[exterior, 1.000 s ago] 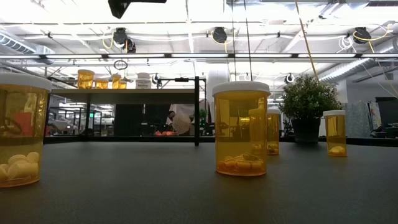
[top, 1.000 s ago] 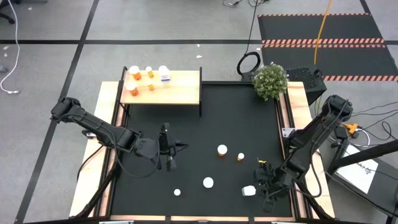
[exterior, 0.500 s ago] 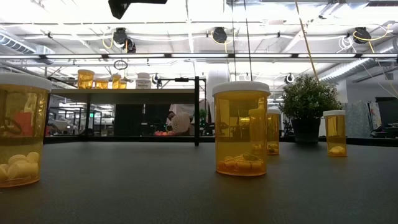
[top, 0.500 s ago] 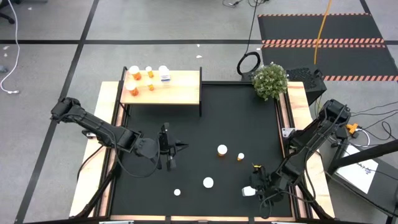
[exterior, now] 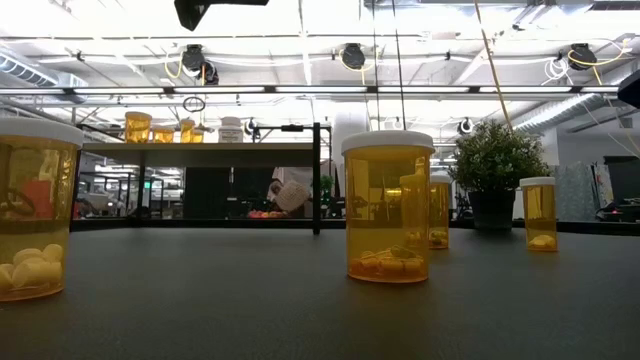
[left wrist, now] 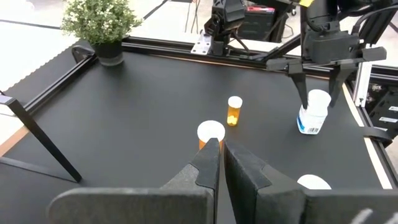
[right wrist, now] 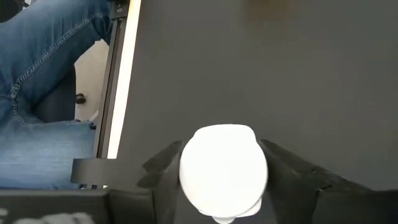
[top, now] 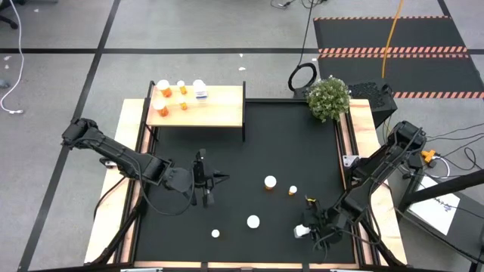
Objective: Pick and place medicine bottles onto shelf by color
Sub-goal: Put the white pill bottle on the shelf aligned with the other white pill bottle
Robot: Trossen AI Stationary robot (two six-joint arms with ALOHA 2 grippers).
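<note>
High view: right gripper [top: 305, 227] moved onto white bottle [top: 302, 231], fingers straddling cap (contact unclear); left gripper [top: 204, 180] unmoved, shut, empty.

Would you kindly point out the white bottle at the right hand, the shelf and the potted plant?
white bottle [left wrist: 313, 113], left wrist view, on its body.
shelf [top: 219, 106], high view, bare wood top.
potted plant [top: 328, 98], high view, on its foliage.

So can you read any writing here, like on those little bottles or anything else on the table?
White bottle between the right gripper's fingers: bluish label, print too small to read.
White bottle on the shelf: bluish label, too small to read.
Orange bottles: no label or print visible.
Nothing else in view carries legible words, numbers or signs.
</note>
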